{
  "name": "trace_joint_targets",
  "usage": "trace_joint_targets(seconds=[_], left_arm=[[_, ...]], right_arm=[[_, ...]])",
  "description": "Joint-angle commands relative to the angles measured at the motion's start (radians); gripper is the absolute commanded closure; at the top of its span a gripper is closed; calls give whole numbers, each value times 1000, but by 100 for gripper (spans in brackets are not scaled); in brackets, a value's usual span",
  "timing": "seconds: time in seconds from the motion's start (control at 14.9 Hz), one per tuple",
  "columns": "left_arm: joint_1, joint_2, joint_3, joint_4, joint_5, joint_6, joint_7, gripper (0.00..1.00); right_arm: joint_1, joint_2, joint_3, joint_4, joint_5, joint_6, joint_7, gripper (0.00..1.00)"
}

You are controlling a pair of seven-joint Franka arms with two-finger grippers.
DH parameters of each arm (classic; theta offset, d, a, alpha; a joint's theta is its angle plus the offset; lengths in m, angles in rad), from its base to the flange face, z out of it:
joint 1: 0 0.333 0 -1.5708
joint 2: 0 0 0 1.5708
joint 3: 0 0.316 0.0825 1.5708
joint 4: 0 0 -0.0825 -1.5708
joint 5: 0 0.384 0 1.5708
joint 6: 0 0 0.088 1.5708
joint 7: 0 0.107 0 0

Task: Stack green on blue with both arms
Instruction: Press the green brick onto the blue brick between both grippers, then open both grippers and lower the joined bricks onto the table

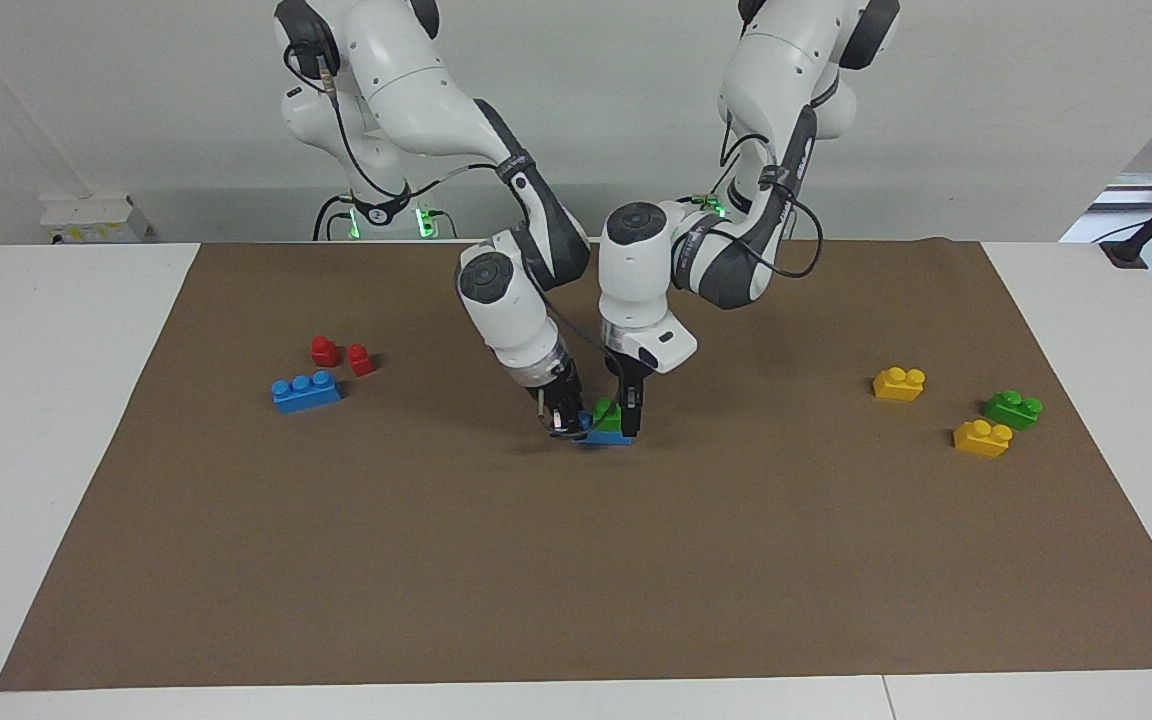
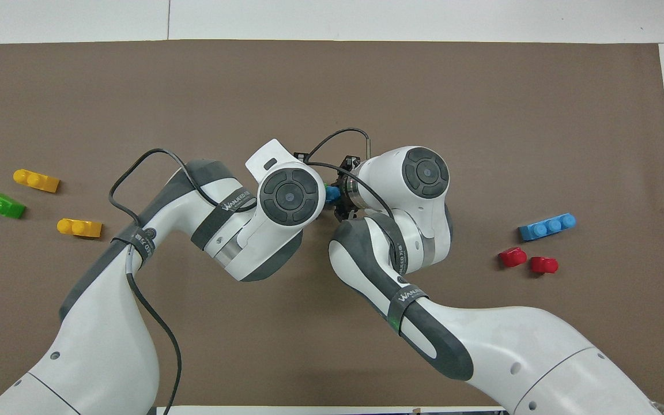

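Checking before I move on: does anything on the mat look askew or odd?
Nothing stands out. The green brick sits squarely on the blue brick mid-mat, with both claws at the stack. The loose bricks near either end lie upright and apart.

The middle of the brown mat point(image 1: 576, 560) is crowded: the left gripper point(image 1: 629, 425) and right gripper point(image 1: 564, 420) stand on either side of the green brick point(image 1: 608, 415) stacked on a blue brick point(image 1: 608, 437), both wrists closing off the approach from above. Toward the right arm's end lie a second blue brick point(image 1: 306, 391) and two red bricks point(image 1: 341, 355). Near the left arm's end sit two yellow bricks point(image 1: 899, 383) and another green brick point(image 1: 1013, 408). The mat's edge farthest from the robots lies open.
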Motion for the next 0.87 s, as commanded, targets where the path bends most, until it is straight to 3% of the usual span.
trace_joint_targets(seconds=[0.0,0.13,0.4,0.8], left_arm=[[26,-44,-3,-6,14,-27,24,0],[49,-60,-3,-6,14,-48,51,0],[104,-81,-3,-6,13,-87,171,0],[222,-87,-3,-6,11,-105,418,0]], right_arm=[[-27,7,-4,-23,7,23,-52,22],[-44,7,-3,-9,7,9,-52,4],[-82,5,-3,43,5,-80,-94,2],[-259,-41,-6,83,4,-276,-454,2]])
